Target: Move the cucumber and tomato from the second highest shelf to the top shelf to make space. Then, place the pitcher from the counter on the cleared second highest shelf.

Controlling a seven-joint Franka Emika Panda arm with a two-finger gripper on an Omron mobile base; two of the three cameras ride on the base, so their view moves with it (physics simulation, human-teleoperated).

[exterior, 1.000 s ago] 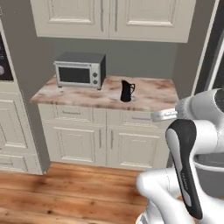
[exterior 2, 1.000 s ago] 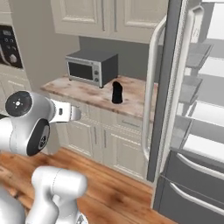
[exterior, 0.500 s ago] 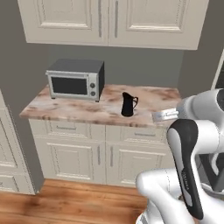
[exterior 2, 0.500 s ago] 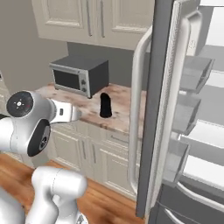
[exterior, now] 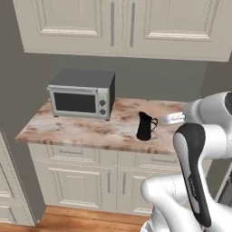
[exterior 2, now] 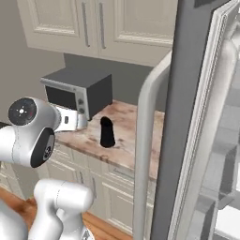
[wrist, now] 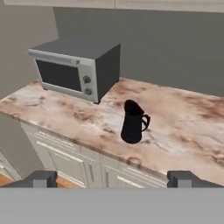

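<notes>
The pitcher (exterior: 145,126) stands upright on the counter (exterior: 77,131), right of the toaster oven (exterior: 81,94).

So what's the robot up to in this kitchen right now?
The robot is facing the counter, where a black pitcher stands upright beside a toaster oven. Its gripper is open and holds nothing, with the fingers spread short of the pitcher. The pitcher is untouched. An open fridge door stands to the right.

marbled counter (exterior: 81,131); toaster oven (exterior: 82,94), black pitcher (exterior: 145,126) upright
</notes>
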